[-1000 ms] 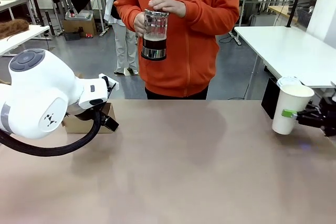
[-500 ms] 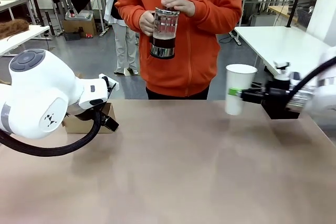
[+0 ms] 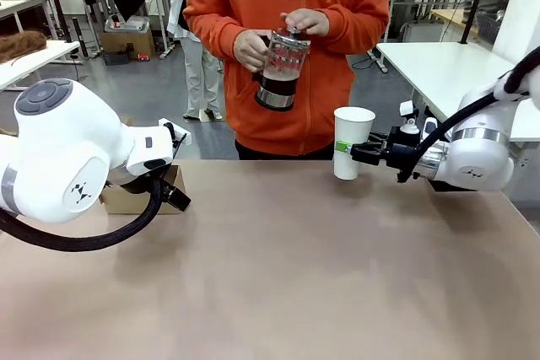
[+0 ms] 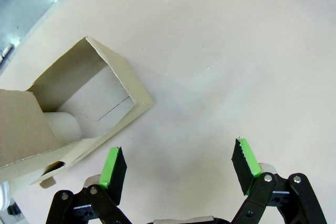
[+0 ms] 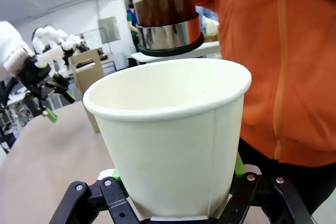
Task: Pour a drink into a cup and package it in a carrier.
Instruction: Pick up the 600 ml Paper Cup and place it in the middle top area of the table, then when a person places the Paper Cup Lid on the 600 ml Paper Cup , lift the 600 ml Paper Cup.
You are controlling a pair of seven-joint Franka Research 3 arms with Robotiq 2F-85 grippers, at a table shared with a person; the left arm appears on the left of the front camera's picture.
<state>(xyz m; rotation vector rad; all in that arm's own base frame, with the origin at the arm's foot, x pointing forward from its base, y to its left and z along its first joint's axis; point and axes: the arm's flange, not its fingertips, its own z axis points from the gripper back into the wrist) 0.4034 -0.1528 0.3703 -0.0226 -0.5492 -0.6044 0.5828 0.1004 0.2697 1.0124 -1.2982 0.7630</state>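
A person in an orange hoodie stands at the far side and holds a glass French press (image 3: pixel 281 69) in both hands, with the dark brown drink (image 5: pixel 164 8) in its lower part. My right gripper (image 3: pixel 348 150) is shut on a lidless white paper cup (image 3: pixel 352 141) and holds it upright above the table, just below and right of the press. In the right wrist view the cup (image 5: pixel 173 129) is empty and the press hangs right behind its rim. The brown cardboard carrier (image 4: pixel 79 103) lies at the table's left. My left gripper (image 4: pixel 179 163) hovers open beside it.
The white left arm (image 3: pixel 67 158) covers most of the carrier (image 3: pixel 135 198) in the front view. A white round object (image 4: pixel 63 124) lies inside the carrier. The tan tabletop (image 3: pixel 295 267) stretches bare between the arms. A white table (image 3: pixel 456 73) stands beyond the right arm.
My right arm has carried the cup from the table's right edge leftward to the person. The person has brought the press down and to the right, towards the cup. The left arm has stayed still.
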